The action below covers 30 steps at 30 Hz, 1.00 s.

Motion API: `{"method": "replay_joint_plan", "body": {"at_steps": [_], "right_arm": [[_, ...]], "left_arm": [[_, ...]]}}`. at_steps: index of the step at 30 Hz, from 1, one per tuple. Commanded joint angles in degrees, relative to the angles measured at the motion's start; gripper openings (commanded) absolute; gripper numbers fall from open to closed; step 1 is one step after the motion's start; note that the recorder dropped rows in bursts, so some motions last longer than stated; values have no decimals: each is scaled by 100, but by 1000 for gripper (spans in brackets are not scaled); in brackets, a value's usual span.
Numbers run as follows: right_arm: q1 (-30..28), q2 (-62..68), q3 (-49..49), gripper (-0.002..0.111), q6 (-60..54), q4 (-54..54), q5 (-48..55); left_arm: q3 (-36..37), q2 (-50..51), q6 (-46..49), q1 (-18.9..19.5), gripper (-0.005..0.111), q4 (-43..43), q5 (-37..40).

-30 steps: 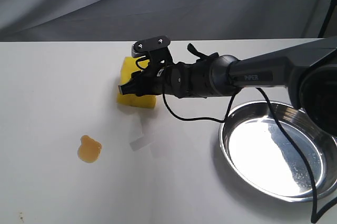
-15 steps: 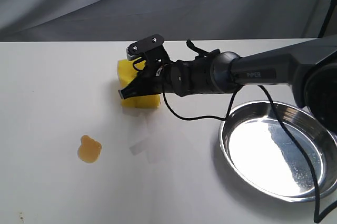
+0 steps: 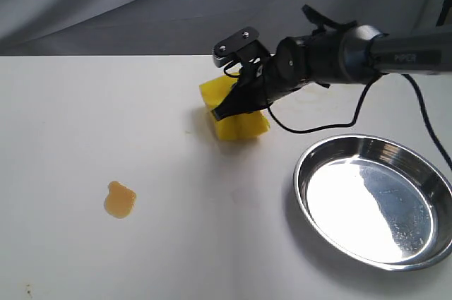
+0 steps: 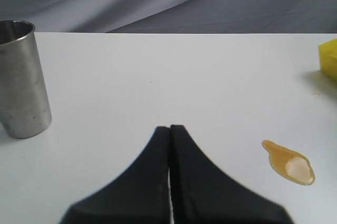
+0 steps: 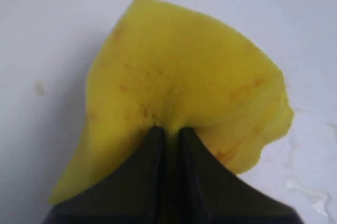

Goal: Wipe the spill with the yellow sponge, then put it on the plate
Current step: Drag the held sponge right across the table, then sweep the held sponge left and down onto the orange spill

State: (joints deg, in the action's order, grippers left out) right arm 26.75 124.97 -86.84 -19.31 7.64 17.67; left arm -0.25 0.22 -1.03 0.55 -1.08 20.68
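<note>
1. Right gripper (image 3: pixel 235 100): jaws narrow and clamped on the yellow sponge (image 3: pixel 244 128). In the right wrist view the gripper (image 5: pixel 169 132) bites in from 1 edge, and the foam (image 5: pixel 179 71) puckers inward around the tips.
2. Location, exterior view: the sponge hangs tilted, roughly 12 o'clock from frame centre. I cannot tell whether its lower edge touches the surface (image 3: pixel 92 116).
3. The spill (image 3: pixel 119 199) lies at about 8 o'clock from the sponge, well apart, glossy and unwiped. The plate (image 3: pixel 299 173) lies at about 4 o'clock from the sponge, near it, with nothing in it.
4. Left gripper (image 4: pixel 169 129): jaws pressed together, holding nothing. Its camera also shows the spill (image 4: pixel 289 162) and a steel cup (image 4: pixel 21 76).
5. Handling (judgement): the block looks light, soft, porous and neither fragile nor slippery. It yields under the pinch, so an edge hold may let it pivot or fold when pressed down.
6. Grip (judgement): a hold across the thickness near mid-block should keep 1 broad face flat for wiping. Once soaked it may gain weight and drip on the way to the plate.
</note>
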Motion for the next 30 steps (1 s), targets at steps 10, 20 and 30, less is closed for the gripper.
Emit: {"method": "replay_joint_plan", "body": {"at_steps": [10,20,30], "right_arm": [[-1458,-58,13,0,47,-129,772],[-2508,-58,13,0,234,-264,825],[-2945,-58,13,0,624,-244,687]], "left_arm": [[25,-22,-14,-5,0,-16,-72],[25,-22,-14,-5,0,-16,-72],[25,-22,-14,-5,0,-16,-72]]}}
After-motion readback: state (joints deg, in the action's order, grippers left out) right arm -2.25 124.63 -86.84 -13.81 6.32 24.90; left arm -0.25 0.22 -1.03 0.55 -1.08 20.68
